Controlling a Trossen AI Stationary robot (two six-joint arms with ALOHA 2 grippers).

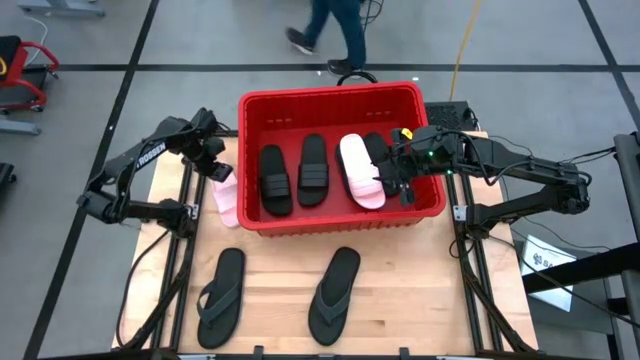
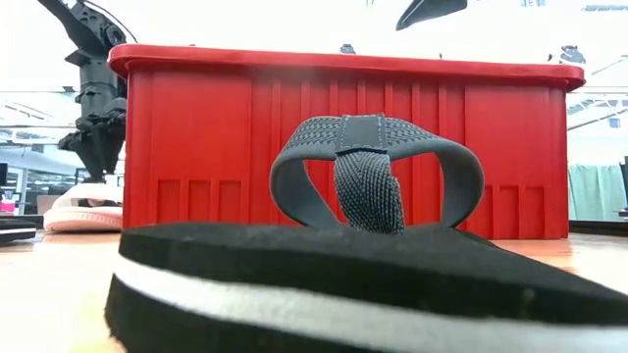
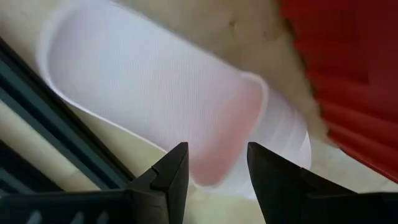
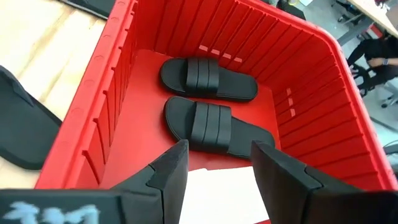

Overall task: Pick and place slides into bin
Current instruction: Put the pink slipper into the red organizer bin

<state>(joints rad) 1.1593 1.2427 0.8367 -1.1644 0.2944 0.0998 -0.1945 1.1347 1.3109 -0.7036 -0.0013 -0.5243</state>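
A pale pink-white slide [image 1: 228,200] lies flat on the table just left of the red bin [image 1: 340,98]. My left gripper [image 1: 216,168] is open close above the slide's far end [image 3: 214,134], both fingers over it, and it also shows in the low view [image 2: 93,162]. The bin holds two black slides [image 1: 276,180] [image 1: 313,170], the other pale slide [image 1: 360,170] and two more black slides [image 1: 380,155]. My right gripper [image 1: 400,185] is open and empty over the bin's right part, above the pale slide [image 4: 217,193].
Two black thong flip-flops [image 1: 222,295] [image 1: 335,293] lie on the near half of the table; one fills the low view's foreground [image 2: 363,265]. Bare wood lies between them and the bin. A person walks on the floor beyond the table [image 1: 335,30].
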